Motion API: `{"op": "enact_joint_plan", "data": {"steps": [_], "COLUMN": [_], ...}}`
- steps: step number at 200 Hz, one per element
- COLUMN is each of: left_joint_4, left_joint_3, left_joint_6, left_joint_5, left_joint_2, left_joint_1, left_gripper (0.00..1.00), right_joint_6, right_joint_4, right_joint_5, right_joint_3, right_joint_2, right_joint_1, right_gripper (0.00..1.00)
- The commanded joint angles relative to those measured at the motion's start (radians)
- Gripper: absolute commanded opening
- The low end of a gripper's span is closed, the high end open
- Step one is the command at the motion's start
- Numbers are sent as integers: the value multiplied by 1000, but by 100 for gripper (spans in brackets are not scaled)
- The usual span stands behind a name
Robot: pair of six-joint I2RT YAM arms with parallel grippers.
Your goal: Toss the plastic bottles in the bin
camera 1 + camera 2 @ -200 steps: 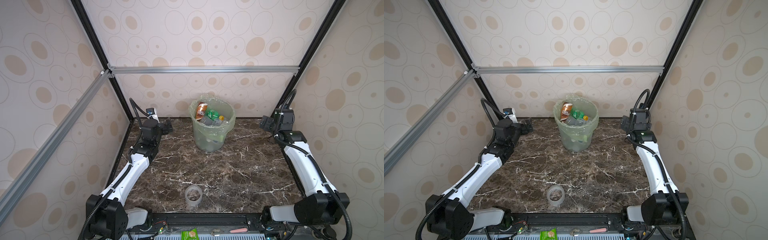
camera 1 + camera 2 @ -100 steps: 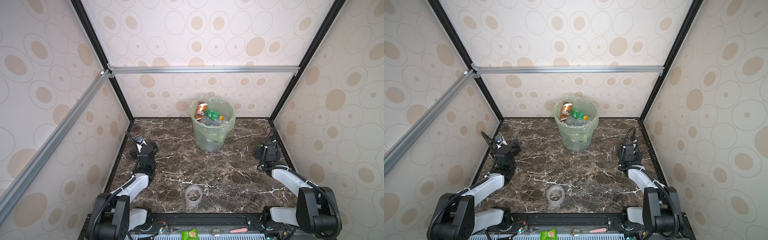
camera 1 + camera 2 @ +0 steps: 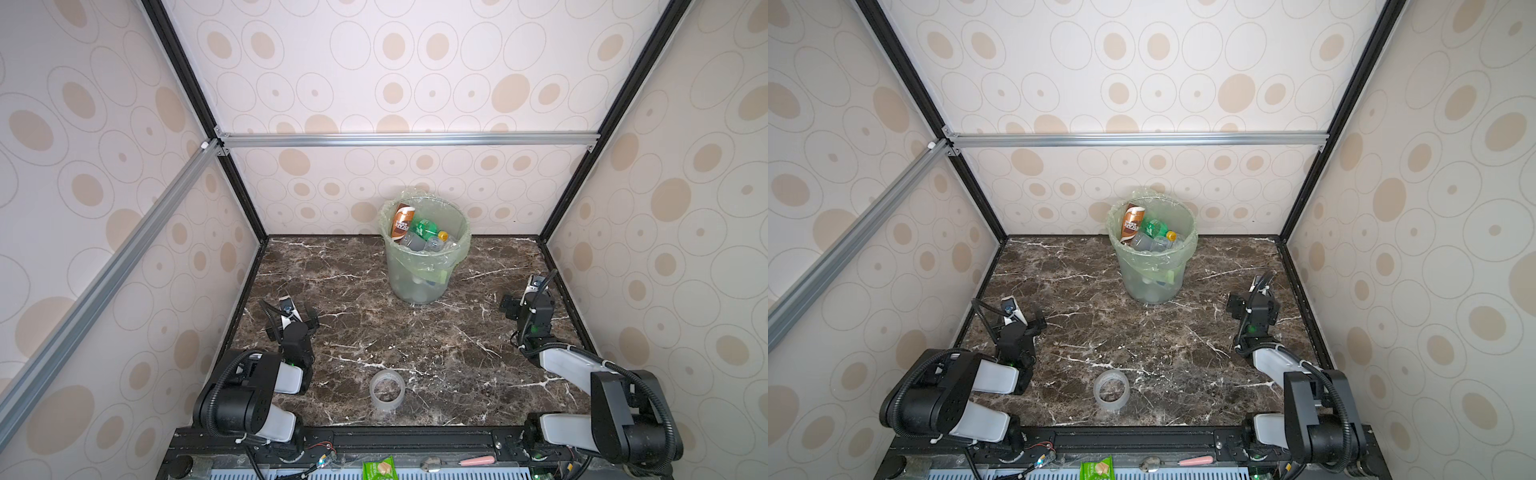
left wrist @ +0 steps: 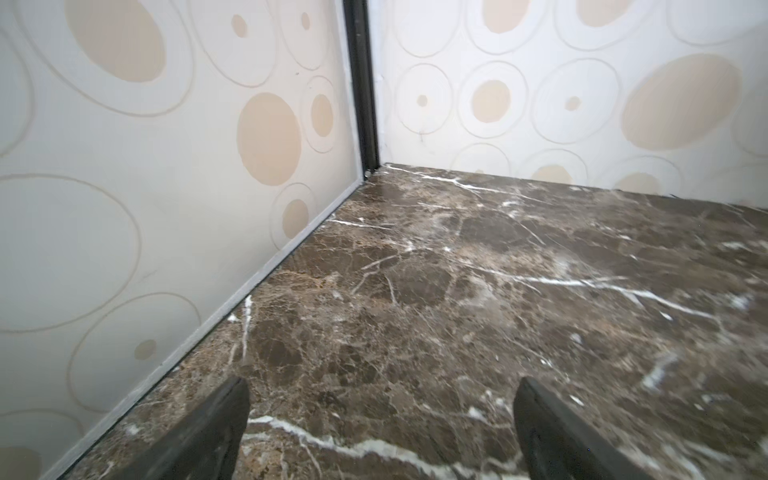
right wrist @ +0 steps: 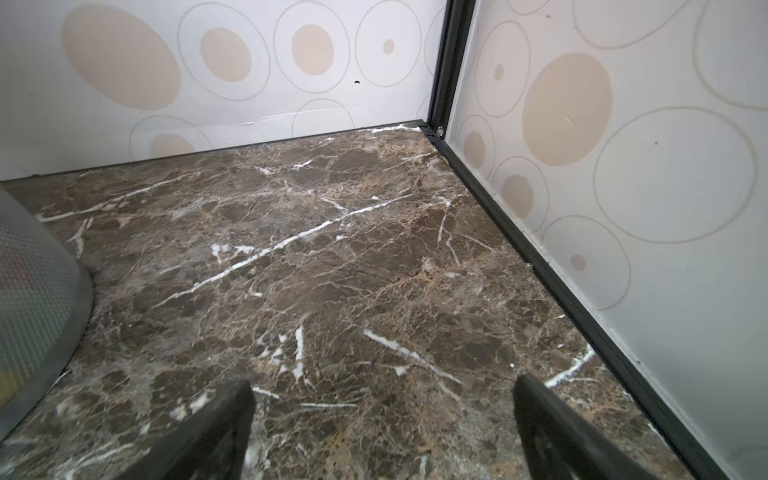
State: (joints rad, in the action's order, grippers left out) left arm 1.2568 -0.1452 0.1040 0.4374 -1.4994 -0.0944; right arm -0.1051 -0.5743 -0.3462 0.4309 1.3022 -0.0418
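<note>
Looking over the desk [image 3: 419, 332] in both top views, finds no bottle lying loose anywhere on it. Sees the left arm [image 3: 286, 357] and the right arm [image 3: 557, 361] folded low toward the front corners, well apart from the bin [image 3: 409, 286]. Differs sharply from a second back, with both stretched far out and up beside the bin; differs little from half a second back, already drawn in and down. Reads as a retreat to rest.

Shows the left jaws and the right jaws spread wide and holding nothing, with bare marble between the fingers [image 4: 208, 432] in each wrist view.

Places the bin upright at the back middle of the desk, unmoved, with the bottles [image 3: 422, 230] heaped inside close to the rim, as before. Judges the job finished, or all but.

Leaves only the tape roll [image 3: 387, 390] near the front edge, unshifted and no part of the task.
</note>
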Motion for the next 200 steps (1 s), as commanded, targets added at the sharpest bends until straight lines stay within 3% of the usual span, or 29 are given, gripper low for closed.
{"op": "enact_joint_plan", "data": {"steps": [1,11,17,23,28,33,43,49,72,92,200], "left_joint_4": [263,76,136,167,107,89,141,100,101,115,118], "left_joint_3": [-29,-71,-68,-62,-72,-77,-71,-77,-77,-72,-77], "left_joint_6": [-112,-70,-73,-84,-68,-61,-73,-62,-60,-63,-70], "left_joint_5": [-115,-142,-139,-137,-145,-151,-151,-158,-162,-163,-161], "left_joint_2": [-118,-60,-85,-100,-80,-72,-96,-83,-82,-81,-90], "left_joint_1": [5,11,20,22,23,27,29,32,36,35,32], "left_gripper": [99,99,99,99,99,99,99,99,99,99,99], "right_joint_6": [60,125,181,223,232,219,176,165,106,111,110], "right_joint_4": [-278,-578,-755,-834,-785,-667,-404,-352,-196,-269,-231], "right_joint_5": [42,113,146,78,-1,-8,81,151,223,221,216], "right_joint_3": [-121,-215,-227,-223,-217,-200,-124,-83,0,-18,-14], "right_joint_2": [67,197,301,357,335,286,213,231,237,253,235], "right_joint_1": [-32,-57,-77,-115,-146,-150,-113,-73,-7,-8,-11], "right_gripper": [99,98,99,100,99,99,99,99,100,100,100]}}
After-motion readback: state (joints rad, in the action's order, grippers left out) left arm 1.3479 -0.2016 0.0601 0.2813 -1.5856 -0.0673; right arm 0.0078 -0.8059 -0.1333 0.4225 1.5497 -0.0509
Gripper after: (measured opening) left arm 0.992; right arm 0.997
